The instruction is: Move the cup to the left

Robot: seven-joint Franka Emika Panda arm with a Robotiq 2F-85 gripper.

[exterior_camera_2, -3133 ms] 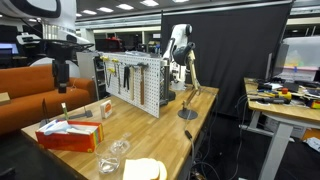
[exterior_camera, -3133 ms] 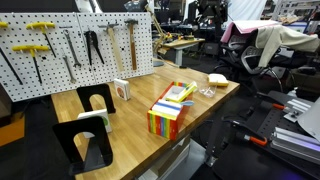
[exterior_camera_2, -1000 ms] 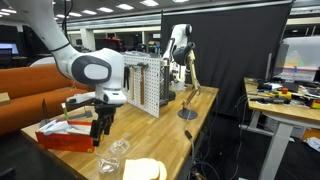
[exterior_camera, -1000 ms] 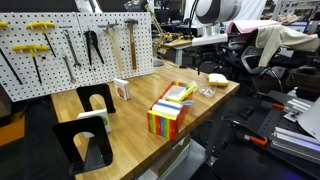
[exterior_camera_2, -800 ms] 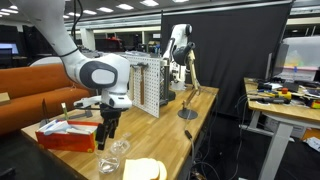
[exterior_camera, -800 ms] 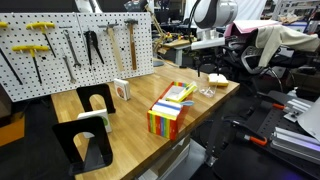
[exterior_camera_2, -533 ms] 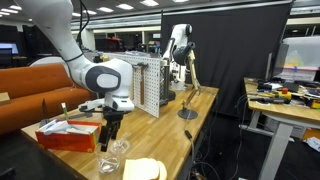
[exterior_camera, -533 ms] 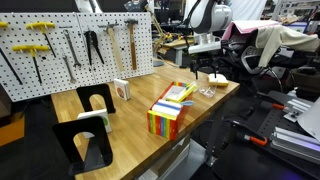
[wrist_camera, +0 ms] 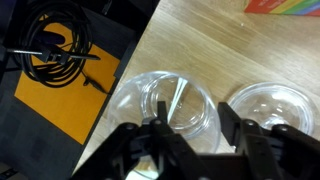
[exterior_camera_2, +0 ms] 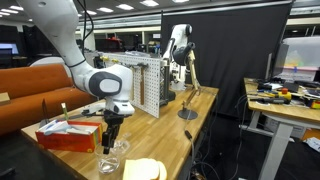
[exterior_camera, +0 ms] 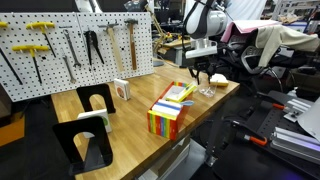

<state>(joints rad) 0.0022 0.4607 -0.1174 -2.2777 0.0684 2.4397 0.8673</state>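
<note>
While the task is barely under way, the gripper (wrist_camera: 195, 135) hangs directly over the cup (wrist_camera: 170, 100), jaws spread and holding nothing, one finger on each side of the rim. No grasp, no lift and no shift to the left has been made – all of that is judged to remain.

The cup stands upright on the wooden table (exterior_camera: 120, 125) close to its edge, in the stretch between the rainbow-striped box (exterior_camera: 170, 108) and the pale yellow bread (exterior_camera: 217, 79). A second clear round piece (wrist_camera: 268, 105) sits just beside it, nearly touching; whether the two rims meet cannot be told.

Seen from the wrist, the cup is small, round and fully see-through, the wood grain showing through its base, with whitish glints along the rim – thin and probably light and slippery under the pads. In both exterior views it is little more than a faint glimmer.
</note>
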